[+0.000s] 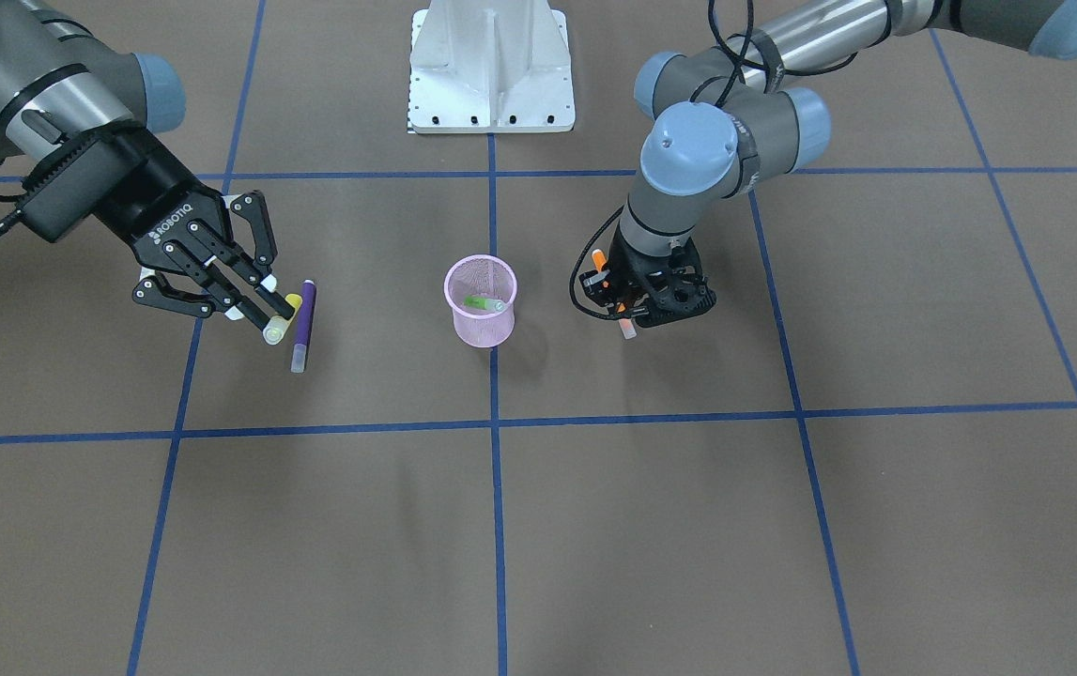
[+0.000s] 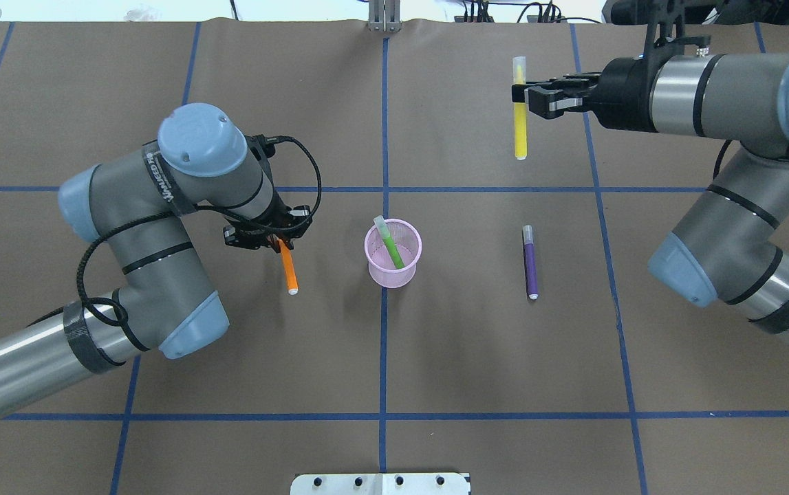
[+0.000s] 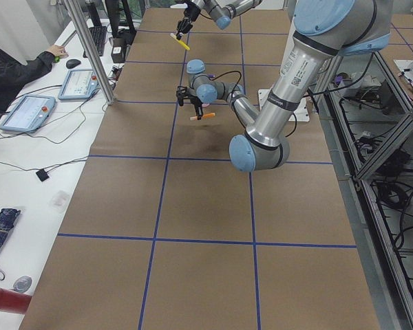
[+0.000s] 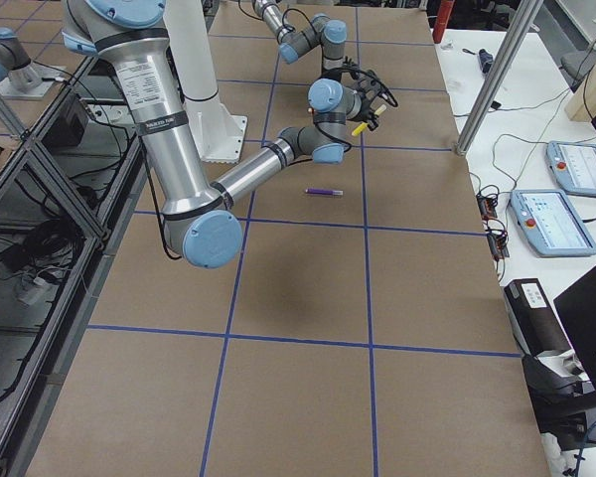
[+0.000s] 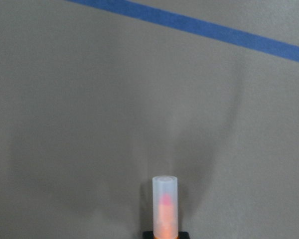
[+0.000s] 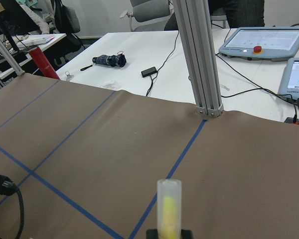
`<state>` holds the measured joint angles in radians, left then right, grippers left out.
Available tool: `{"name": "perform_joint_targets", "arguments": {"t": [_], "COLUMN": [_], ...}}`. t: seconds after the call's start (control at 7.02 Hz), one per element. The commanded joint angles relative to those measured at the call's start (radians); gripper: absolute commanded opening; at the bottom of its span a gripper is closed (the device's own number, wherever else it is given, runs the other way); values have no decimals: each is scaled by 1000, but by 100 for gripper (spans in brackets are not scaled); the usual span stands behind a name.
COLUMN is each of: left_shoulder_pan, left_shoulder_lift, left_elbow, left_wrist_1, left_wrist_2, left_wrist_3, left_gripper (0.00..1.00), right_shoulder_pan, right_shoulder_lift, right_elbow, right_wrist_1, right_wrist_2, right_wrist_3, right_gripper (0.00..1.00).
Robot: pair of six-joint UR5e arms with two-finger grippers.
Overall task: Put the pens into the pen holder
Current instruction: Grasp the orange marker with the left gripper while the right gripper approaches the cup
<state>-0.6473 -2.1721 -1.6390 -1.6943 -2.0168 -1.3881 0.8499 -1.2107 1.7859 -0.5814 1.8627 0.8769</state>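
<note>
Orange pen sits clamped in our left gripper front-on, the holder with the green pen inside near it, while overhead we see our right gripper pinching a yellow pen, the purple pen lying loose on the paper near it.

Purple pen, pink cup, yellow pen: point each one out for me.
purple pen (image 2: 530, 265), overhead view, middle of its barrel.
pink cup (image 2: 394, 277), overhead view, its near mesh wall.
yellow pen (image 2: 520, 130), overhead view, lower barrel.
</note>
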Motion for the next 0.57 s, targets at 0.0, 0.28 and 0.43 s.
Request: {"name": "perform_joint_targets", "arguments": {"t": [0.0,0.28,0.43], "left_shoulder_pan": [-75,-118,-136], "left_shoulder_lift": [5,5,6], "left_elbow": [-112,-145,-142], "left_wrist_1": [-1,-1,-1], "left_wrist_2": [62,72,72], "left_wrist_3": [23,84,89], "left_gripper": [0,0,0], "right_shoulder_pan": [-104,-240,-293], "right_shoulder_lift": [52,92,105], "right_elbow": [3,-9,-17], "right_wrist_1": [-2,-3,-8], "right_wrist_2": [-144,-349,-452], "right_wrist_3": [25,21,10], "right_gripper": [0,0,0]}}
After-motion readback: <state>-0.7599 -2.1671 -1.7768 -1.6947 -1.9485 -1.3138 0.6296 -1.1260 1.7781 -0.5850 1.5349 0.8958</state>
